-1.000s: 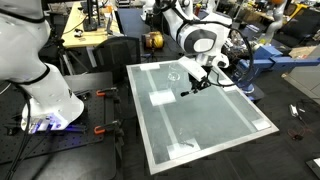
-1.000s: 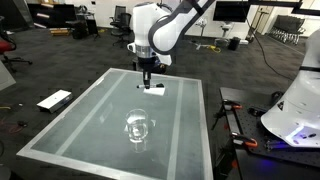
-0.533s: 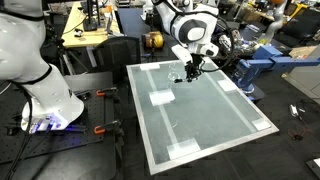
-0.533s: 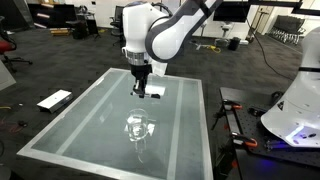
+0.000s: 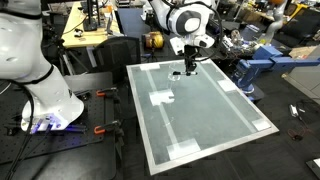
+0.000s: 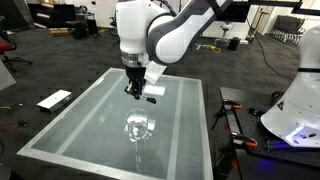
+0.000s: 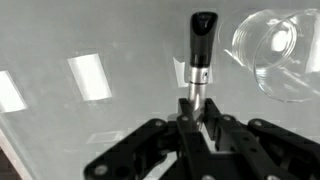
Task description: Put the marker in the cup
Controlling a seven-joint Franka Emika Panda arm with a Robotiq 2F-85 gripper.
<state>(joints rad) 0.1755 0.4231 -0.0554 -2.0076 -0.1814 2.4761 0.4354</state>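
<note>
Marker (image 7: pixel 202 45), we judge, is light, stiff and a little slippery; our tool (image 7: pixel 200 110) pinches it at one end, above the worktop (image 5: pixel 215 120) near one edge, beside the clear cup (image 7: pixel 285 50), which looks fragile.

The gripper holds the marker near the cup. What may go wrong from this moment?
1. In the wrist view the marker is beside the cup, not over its opening; releasing now would probably drop it on the table.
2. The marker sticks out far beyond the gripper, so a low sideways move might knock the clear cup over.
3. The gripper pinches only one end, so the marker could tilt or slip.
</note>
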